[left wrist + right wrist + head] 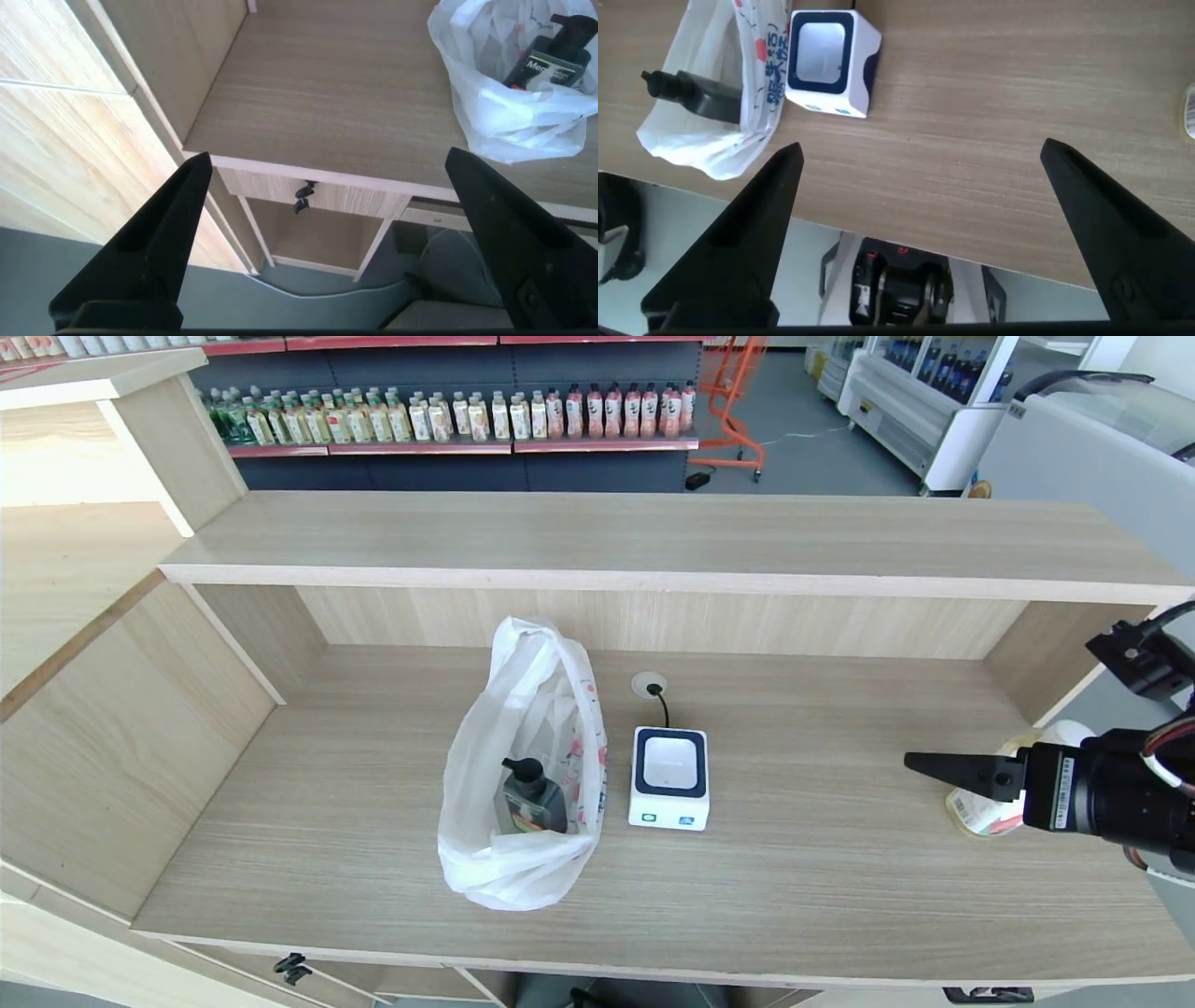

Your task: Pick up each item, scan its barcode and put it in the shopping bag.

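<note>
Tabletop (822, 859): pale wood, with raised walls at the back and at both sides. White plastic shopping bag (523, 775) stands left of centre with its mouth open. Inside it a dark pump bottle (532, 798) stands upright, pump head uppermost. White square scanner (668, 775) sits just beside the bag on its right, apart from it, window facing up. Its black cable (663, 707) runs back to a round grommet (648, 684) near the back wall. By the right edge of the tabletop a pale container with a white cap (976, 812) stands upright, partly hidden behind the right arm. Right pincer (934, 767) hangs above the tabletop by that container, pointing toward the scanner. The right wrist view shows its two fingers spread wide with nothing between them, over bare wood near the front edge. It does not touch the container. Left pincer (327, 157) is likewise spread wide and empty. It hovers off the front left corner of the tabletop, with the bag well away from it. A small dark key fitting (304, 196) hangs in the panel under the front edge. Behind the back wall, store shelves (448, 418) carry rows of drink bottles.
</note>
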Robot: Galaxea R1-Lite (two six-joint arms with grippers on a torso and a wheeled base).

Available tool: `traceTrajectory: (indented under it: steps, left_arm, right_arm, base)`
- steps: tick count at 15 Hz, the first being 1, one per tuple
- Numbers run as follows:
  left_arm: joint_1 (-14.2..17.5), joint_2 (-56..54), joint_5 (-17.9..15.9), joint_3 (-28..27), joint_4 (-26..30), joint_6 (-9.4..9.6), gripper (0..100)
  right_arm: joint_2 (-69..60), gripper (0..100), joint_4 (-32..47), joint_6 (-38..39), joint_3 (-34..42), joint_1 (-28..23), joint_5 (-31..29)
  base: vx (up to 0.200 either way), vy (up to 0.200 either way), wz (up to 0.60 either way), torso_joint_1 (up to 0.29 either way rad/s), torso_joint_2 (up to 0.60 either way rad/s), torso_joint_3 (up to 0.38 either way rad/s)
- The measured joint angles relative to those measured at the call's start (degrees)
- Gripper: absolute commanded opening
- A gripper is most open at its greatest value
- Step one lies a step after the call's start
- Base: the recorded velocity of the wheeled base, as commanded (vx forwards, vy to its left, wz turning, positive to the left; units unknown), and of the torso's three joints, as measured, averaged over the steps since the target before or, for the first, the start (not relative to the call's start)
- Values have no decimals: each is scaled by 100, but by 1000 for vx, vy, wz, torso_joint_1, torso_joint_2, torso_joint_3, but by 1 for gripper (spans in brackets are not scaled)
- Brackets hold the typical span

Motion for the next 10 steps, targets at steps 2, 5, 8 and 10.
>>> traceTrajectory:
  steps: [2,5,8,10]
  left_arm:
    - [5,0,0,0,0,1,100]
    - [5,0,0,0,0,-12,100]
    - [-2,0,-2,0,1,-5,100]
    - [5,0,-7,0,1,6,100]
  right_arm:
    - [-2,100,0,1,4,-13,-13]
    - [-5,100,2,1,34,-18,-60]
    - [6,100,6,0,80,-29,-145]
    - [54,100,2,1,78,-110,-205]
  base:
    - [-200,-200,0,15,2,5]
    - [-200,-200,0,1,7,2]
    - [-200,-200,0,4,4,1]
    - [-200,-200,0,-2,2,7]
